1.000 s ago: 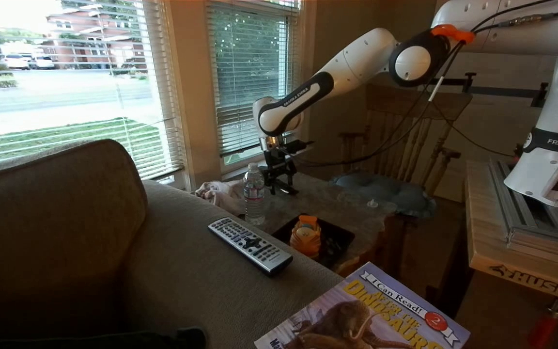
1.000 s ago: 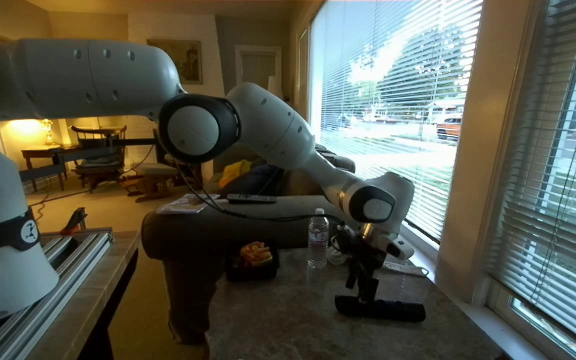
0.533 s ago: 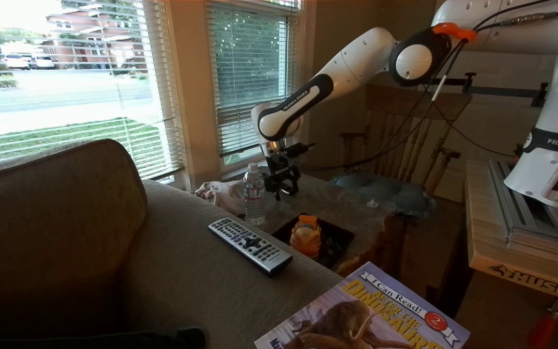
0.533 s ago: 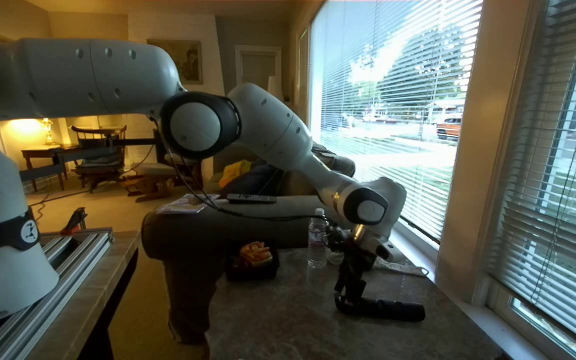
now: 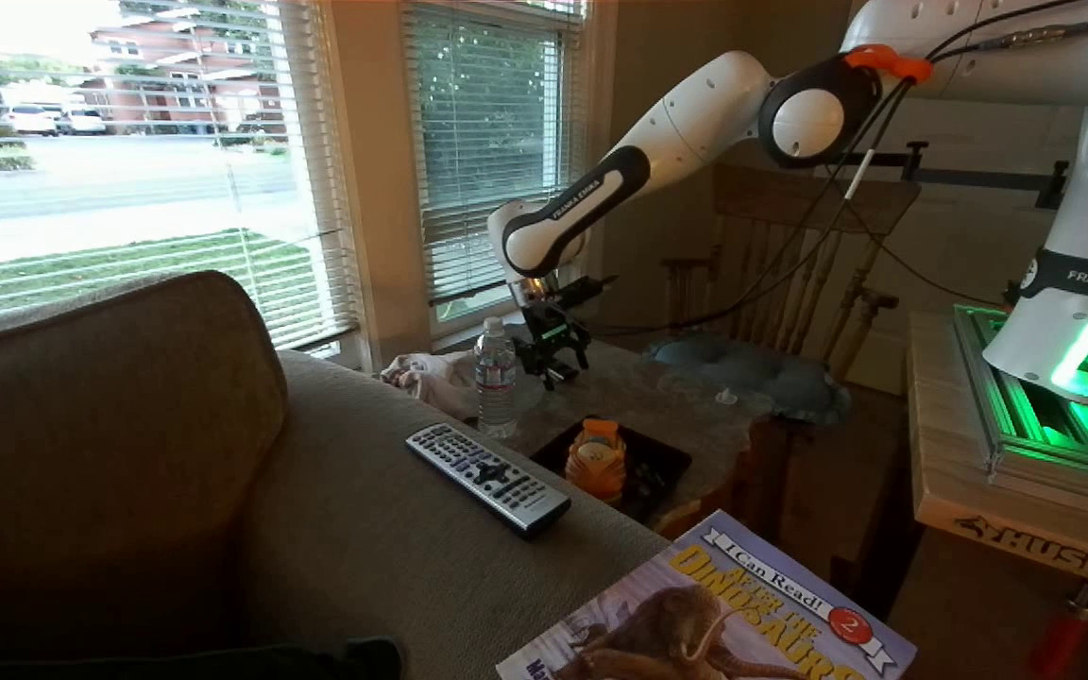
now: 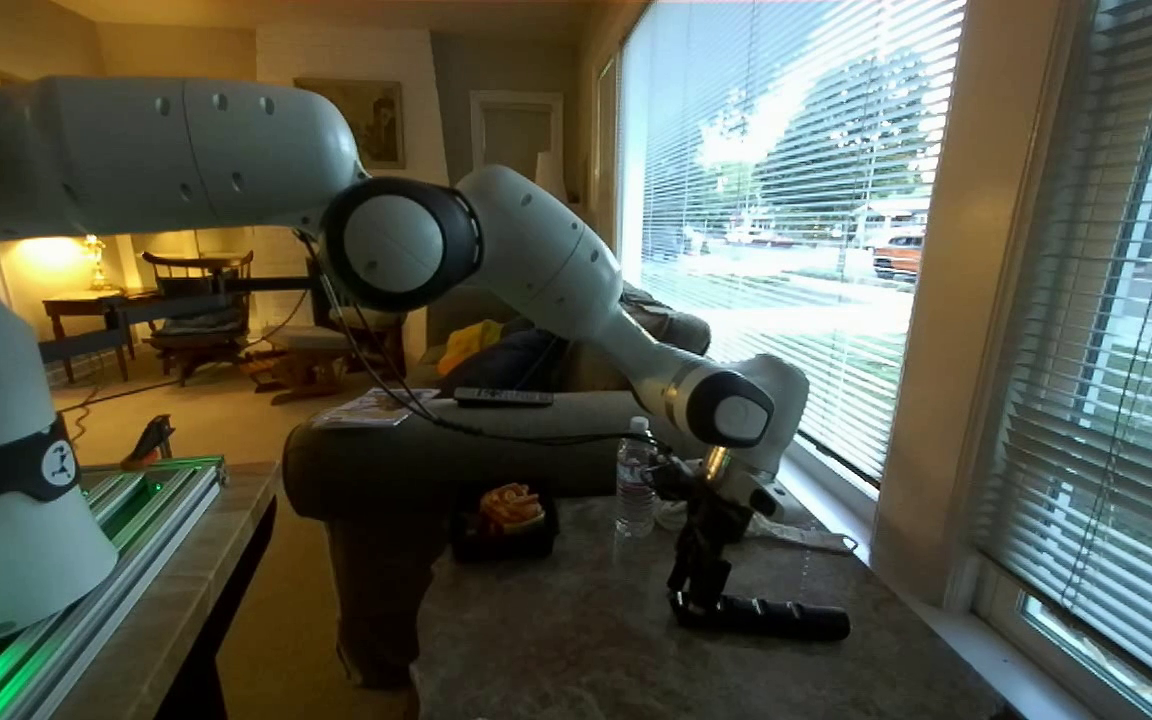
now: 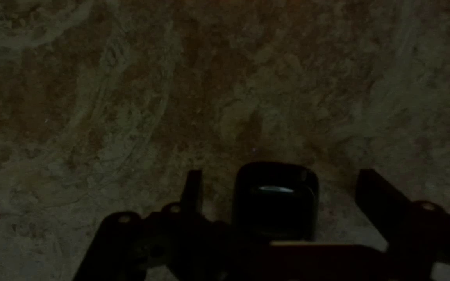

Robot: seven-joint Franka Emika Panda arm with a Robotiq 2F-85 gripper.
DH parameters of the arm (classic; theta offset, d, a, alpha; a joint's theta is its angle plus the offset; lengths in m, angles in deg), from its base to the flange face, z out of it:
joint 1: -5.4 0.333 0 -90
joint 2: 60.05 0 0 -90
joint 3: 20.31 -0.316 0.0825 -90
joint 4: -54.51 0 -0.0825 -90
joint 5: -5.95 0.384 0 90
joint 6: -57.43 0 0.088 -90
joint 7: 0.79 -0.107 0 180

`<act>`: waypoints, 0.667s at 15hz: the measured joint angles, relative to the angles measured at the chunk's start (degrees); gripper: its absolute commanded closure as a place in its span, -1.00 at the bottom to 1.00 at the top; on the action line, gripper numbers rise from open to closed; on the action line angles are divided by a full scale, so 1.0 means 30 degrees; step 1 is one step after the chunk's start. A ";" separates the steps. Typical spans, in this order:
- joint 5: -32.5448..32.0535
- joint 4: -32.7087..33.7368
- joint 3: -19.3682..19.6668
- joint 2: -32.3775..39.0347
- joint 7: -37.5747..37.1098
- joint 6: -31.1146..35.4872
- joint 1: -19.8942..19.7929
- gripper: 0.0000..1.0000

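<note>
The gripper [image 7: 279, 180] was held pointing down, and in the wrist view its fingers [image 7: 194, 189] were seen well apart, with the rounded end of a long black object [image 7: 275, 212] framed between them and a gap left on each side. In an exterior view, the object was laid on the right side of a patterned table [image 6: 536, 640], its left end partly covered by the gripper. Farther back and to the left, a water bottle [image 6: 634, 490] was stood upright, and left of that an orange toy [image 6: 511, 507] was set in a black tray [image 6: 504, 547]. In both exterior views, a remote [image 5: 487, 480] and a book [image 5: 723, 609] were seen on the sofa arm [image 5: 346, 472]. Green light was shed at the robot's base [image 5: 1040, 331].
</note>
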 measured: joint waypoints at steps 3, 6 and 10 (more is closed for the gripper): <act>-0.0112 -0.0003 0.0441 -0.0006 0.0023 0.0060 0.0127 -0.33; -0.0141 -0.0003 0.0730 -0.0024 0.0084 0.0377 0.0344 0.13; -0.0147 -0.0041 0.1016 -0.0026 0.0085 0.0786 0.0621 0.42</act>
